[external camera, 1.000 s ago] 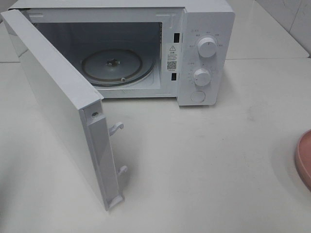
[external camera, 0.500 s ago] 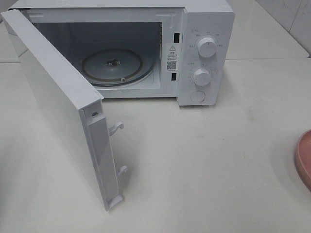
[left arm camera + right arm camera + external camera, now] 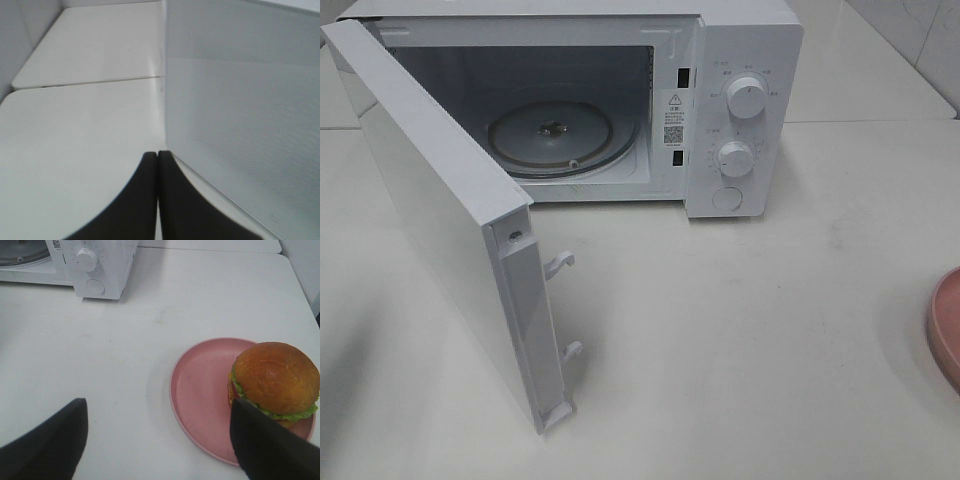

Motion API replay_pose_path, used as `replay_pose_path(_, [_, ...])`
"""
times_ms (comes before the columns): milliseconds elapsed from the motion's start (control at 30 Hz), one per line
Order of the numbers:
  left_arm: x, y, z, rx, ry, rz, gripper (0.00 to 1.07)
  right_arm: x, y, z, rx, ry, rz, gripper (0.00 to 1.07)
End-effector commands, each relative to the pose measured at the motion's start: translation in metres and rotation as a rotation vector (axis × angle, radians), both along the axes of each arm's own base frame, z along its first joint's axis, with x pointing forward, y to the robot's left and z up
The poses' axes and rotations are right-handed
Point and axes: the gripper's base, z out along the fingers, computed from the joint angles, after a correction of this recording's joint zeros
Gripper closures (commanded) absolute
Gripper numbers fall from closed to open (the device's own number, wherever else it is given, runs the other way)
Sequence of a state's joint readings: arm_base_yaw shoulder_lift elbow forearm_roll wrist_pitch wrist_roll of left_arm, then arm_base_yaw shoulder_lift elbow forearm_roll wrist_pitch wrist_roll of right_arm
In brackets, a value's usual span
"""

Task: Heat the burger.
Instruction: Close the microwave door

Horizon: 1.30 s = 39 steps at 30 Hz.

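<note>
The burger (image 3: 276,379), with a glossy golden-brown bun and green filling, sits on a pink plate (image 3: 200,395) in the right wrist view. Only the plate's edge (image 3: 945,325) shows at the right border of the high view; the burger is out of that view. My right gripper (image 3: 157,447) is open, its dark fingers (image 3: 50,442) wide apart above the table, one of them beside the burger. My left gripper (image 3: 158,165) is shut and empty, its tips close to the outer face of the microwave door (image 3: 245,120). The white microwave (image 3: 730,90) stands open with a bare glass turntable (image 3: 560,135).
The microwave door (image 3: 440,210) swings out to the front left with two latch hooks (image 3: 560,265) on its edge. Two dials (image 3: 746,98) and a button are on the control panel. The white table (image 3: 740,340) stretches between microwave and plate.
The pink plate's edge has not shifted in the high view. Nothing has visibly moved.
</note>
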<state>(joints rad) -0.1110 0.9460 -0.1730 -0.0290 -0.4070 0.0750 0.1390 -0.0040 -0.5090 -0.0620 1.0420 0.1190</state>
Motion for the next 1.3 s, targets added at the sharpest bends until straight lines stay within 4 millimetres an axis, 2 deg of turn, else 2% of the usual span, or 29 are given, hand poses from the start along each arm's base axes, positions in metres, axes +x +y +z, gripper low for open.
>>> replay_pose_path(33, [0.006, -0.011, -0.004, -0.022, -0.021, -0.071, 1.07, -0.004, 0.000, -0.001, -0.002, -0.028, -0.003, 0.32])
replay_pose_path(200, [0.021, -0.021, -0.017, -0.068, -0.035, -0.149, 1.07, -0.004, 0.000, -0.001, -0.002, -0.028, -0.003, 0.32])
replay_pose_path(400, [0.029, -0.033, -0.028, -0.089, -0.068, -0.270, 1.07, -0.004, 0.000, -0.001, -0.002, -0.028, -0.003, 0.32])
replay_pose_path(667, [0.046, -0.041, -0.037, -0.098, -0.057, -0.319, 1.07, -0.004, 0.000, -0.001, -0.003, -0.028, -0.002, 0.32])
replay_pose_path(867, [0.048, -0.051, -0.041, -0.111, -0.034, -0.352, 1.07, -0.004, 0.000, -0.001, -0.003, -0.028, -0.002, 0.32])
replay_pose_path(967, [0.054, -0.064, -0.045, -0.112, -0.026, -0.363, 1.07, -0.004, 0.000, -0.001, -0.002, -0.028, -0.003, 0.32])
replay_pose_path(1133, [0.058, -0.075, -0.049, -0.117, -0.012, -0.339, 1.07, -0.004, 0.000, -0.001, -0.002, -0.028, -0.003, 0.32])
replay_pose_path(1200, [0.062, -0.089, -0.052, -0.107, -0.012, -0.339, 1.07, -0.004, 0.000, -0.001, -0.002, -0.028, -0.003, 0.32])
replay_pose_path(1300, [0.063, -0.093, -0.052, -0.104, -0.012, -0.344, 1.07, -0.004, 0.000, -0.001, -0.002, -0.028, -0.003, 0.32])
